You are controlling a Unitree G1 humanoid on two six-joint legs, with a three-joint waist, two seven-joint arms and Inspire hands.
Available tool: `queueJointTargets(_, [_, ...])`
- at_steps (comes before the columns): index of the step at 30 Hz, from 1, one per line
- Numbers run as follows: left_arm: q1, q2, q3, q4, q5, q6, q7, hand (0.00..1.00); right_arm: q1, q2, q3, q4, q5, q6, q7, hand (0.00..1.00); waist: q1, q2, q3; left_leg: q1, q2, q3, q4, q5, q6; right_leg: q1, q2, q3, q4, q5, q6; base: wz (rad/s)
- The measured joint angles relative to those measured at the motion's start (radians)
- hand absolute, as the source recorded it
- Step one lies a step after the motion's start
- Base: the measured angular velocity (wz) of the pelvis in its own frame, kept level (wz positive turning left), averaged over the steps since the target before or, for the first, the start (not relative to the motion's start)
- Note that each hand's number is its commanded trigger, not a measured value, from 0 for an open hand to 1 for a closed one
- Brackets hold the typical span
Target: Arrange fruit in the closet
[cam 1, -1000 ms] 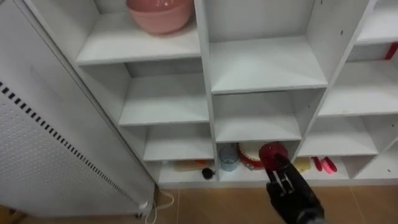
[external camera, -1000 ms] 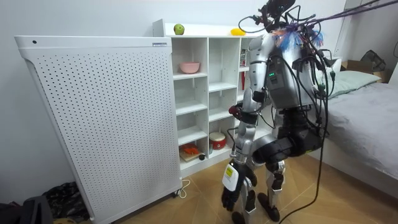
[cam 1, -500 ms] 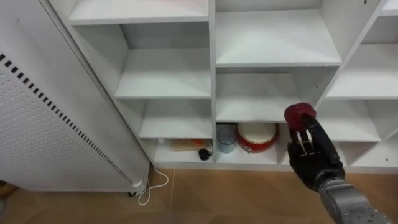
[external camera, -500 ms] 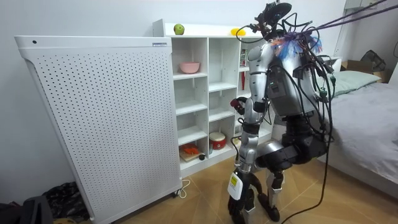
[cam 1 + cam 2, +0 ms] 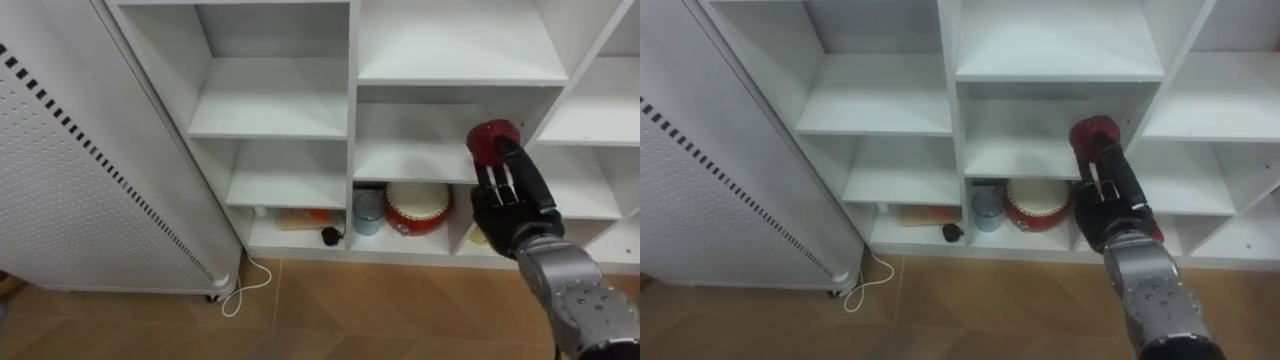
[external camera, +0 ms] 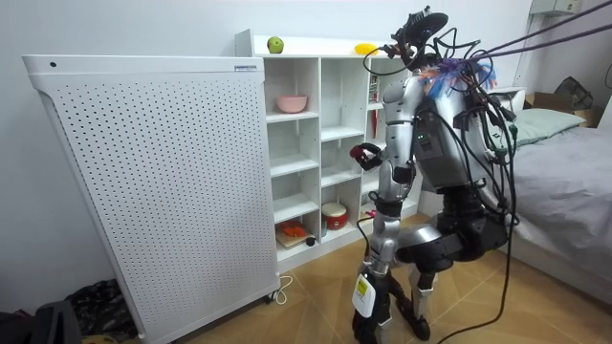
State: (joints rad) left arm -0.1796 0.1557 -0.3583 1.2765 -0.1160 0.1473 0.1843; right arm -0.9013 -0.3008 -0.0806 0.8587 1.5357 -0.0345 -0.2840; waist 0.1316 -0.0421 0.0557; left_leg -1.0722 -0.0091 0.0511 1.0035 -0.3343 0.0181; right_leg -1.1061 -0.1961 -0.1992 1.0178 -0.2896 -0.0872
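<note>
Left eye view: closet (image 5: 270, 110) shelves were mostly left bare, so placing was judged not done yet. Red fruit (image 5: 489, 141) was gripped in the right hand (image 5: 512, 208), fingers curled round it, before the middle shelf. Left hand (image 6: 367, 308) was hung low.

Perforated panel (image 5: 60, 170) left; blue cup (image 5: 367, 213) beside red drum (image 5: 417, 208).

Looks like a bedroom in somebody's home tbh: bed with grey bedding (image 6: 564, 143) at the room view's right, pale wooden herringbone floor (image 6: 296, 311), plus a white cubby-shelf closet (image 6: 319, 162) holding household bits like a pink bowl (image 6: 292, 103) and a red-and-white drum.
</note>
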Motion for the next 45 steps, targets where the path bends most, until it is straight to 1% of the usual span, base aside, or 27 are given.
queueJointTargets(2, [0.001,0.003,0.0,0.0,-0.001,0.0,0.0,0.0,-0.005,-0.007,0.0,-0.018,0.0,-0.001,-0.014,1.0,0.0,-0.001,-0.0005,-0.001,-0.002,0.0,0.0,0.0,0.001,0.0,-0.002,0.0,0.0,0.0,0.002,0.0])
queueJointTargets(4, [0.005,0.011,0.0,0.0,0.0,0.0,0.0,0.0,-0.006,-0.008,0.0,-0.025,-0.006,-0.008,-0.028,1.0,0.0,-0.004,-0.0028,0.0,-0.004,0.0,0.0,0.0,0.001,0.0,-0.001,0.0,0.0,0.0,0.002,0.0])
queueJointTargets(6, [0.01,0.019,0.0,0.0,0.0,-0.001,0.0,0.0,-0.006,-0.008,0.0,-0.026,-0.015,-0.011,-0.042,1.0,0.001,-0.007,-0.0044,0.0,-0.003,0.0,0.0,0.002,0.007,0.001,0.002,0.001,-0.003,0.001,0.004,-0.02])
queueJointTargets(11, [0.024,0.02,0.0,0.0,0.0,0.0,0.0,0.0,-0.006,-0.008,0.0,-0.025,-0.029,-0.012,-0.069,1.0,0.001,-0.007,-0.0044,0.0,-0.003,0.0,-0.001,0.001,0.009,0.002,0.005,0.003,-0.008,0.004,0.008,-0.02])
queueJointTargets(12, [0.024,0.02,0.0,0.0,0.0,0.0,0.0,0.0,-0.006,-0.008,0.0,-0.025,-0.029,-0.012,-0.07,0.83,0.001,-0.007,-0.0044,0.0,-0.003,0.0,-0.001,0.001,0.01,0.002,0.005,0.003,-0.009,0.004,0.008,0.0])
queueJointTargets(13, [0.024,0.02,0.0,0.0,0.0,0.0,0.0,0.0,-0.006,-0.008,0.0,-0.025,-0.029,-0.011,-0.074,0.02,0.002,-0.007,-0.0044,0.0,-0.003,0.0,-0.001,0.001,0.01,0.002,0.006,0.003,-0.009,0.004,0.009,0.0])
queueJointTargets(14, [0.024,0.02,0.0,0.0,0.0,0.0,0.0,0.0,-0.006,-0.008,0.0,-0.025,-0.031,-0.011,-0.075,0.0,0.002,-0.007,-0.0043,0.0,-0.003,0.0,-0.001,0.001,0.01,0.002,0.005,0.003,-0.009,0.004,0.009,0.0])
queueJointTargets(20, [0.025,0.02,-0.012,0.0,-0.001,0.0,0.001,0.0,-0.006,-0.008,0.001,-0.025,-0.034,-0.011,-0.092,0.0,0.002,-0.008,-0.0037,0.0,-0.003,-0.001,-0.001,0.001,0.01,0.002,0.004,0.003,-0.009,0.003,0.011,0.0])
queueJointTargets(23, [0.026,0.021,-0.019,0.0,0.0,0.0,-0.002,0.0,-0.006,-0.008,0.001,-0.025,-0.035,-0.009,-0.112,0.0,0.002,-0.012,-0.0013,0.0,-0.003,-0.001,0.0,0.001,0.01,0.003,0.005,0.003,-0.008,0.003,0.011,0.0])
queueJointTargets(27, [0.032,0.022,-0.019,0.0,0.0,0.0,-0.02,0.0,-0.006,-0.008,0.001,-0.025,-0.035,-0.009,-0.12,0.0,0.003,-0.017,-0.0012,0.003,-0.003,-0.002,0.0,0.0,0.011,0.006,0.005,0.002,-0.008,0.003,0.011,0.0])
queueJointTargets(30, [0.034,0.023,-0.019,-0.001,0.0,0.0,-0.031,0.0,-0.006,-0.008,0.001,-0.025,-0.036,-0.008,-0.12,0.0,0.003,-0.024,-0.0009,0.003,-0.003,-0.003,0.002,0.0,0.011,0.008,0.005,0.001,-0.008,0.003,0.011,0.0])
queueJointTargets(34, [0.037,0.023,-0.019,-0.001,0.0,-0.001,-0.042,0.0,-0.006,-0.008,0.001,-0.025,-0.036,-0.011,-0.135,0.0,0.008,-0.025,-0.0011,0.003,-0.002,-0.003,0.004,0.0,0.011,0.009,0.003,-0.001,-0.008,0.002,0.011,0.0])
queueJointTargets(37, [0.045,0.027,-0.018,-0.005,0.0,-0.003,-0.042,0.0,-0.006,-0.008,0.001,-0.025,-0.036,-0.014,-0.155,0.0,0.012,-0.025,-0.0011,0.004,-0.003,-0.004,0.004,0.0,0.011,0.011,-0.005,-0.005,-0.006,0.001,0.011,0.0])
queueJointTargets(42, [0.073,0.039,-0.017,-0.04,0.0,-0.005,-0.043,0.0,-0.006,-0.008,0.001,-0.025,-0.036,-0.031,-0.185,0.0,0.015,-0.024,-0.0011,0.009,-0.003,-0.003,0.004,-0.001,0.013,0.016,-0.007,-0.007,-0.006,-0.003,0.014,0.0])
queueJointTargets(45, [0.08,0.042,-0.017,-0.044,0.001,-0.005,-0.043,0.0,-0.006,-0.01,0.001,-0.025,-0.036,-0.031,-0.195,0.0,0.017,-0.024,-0.0014,0.021,-0.002,-0.003,0.004,-0.005,0.011,0.027,-0.006,-0.008,-0.007,-0.005,0.014,0.0])
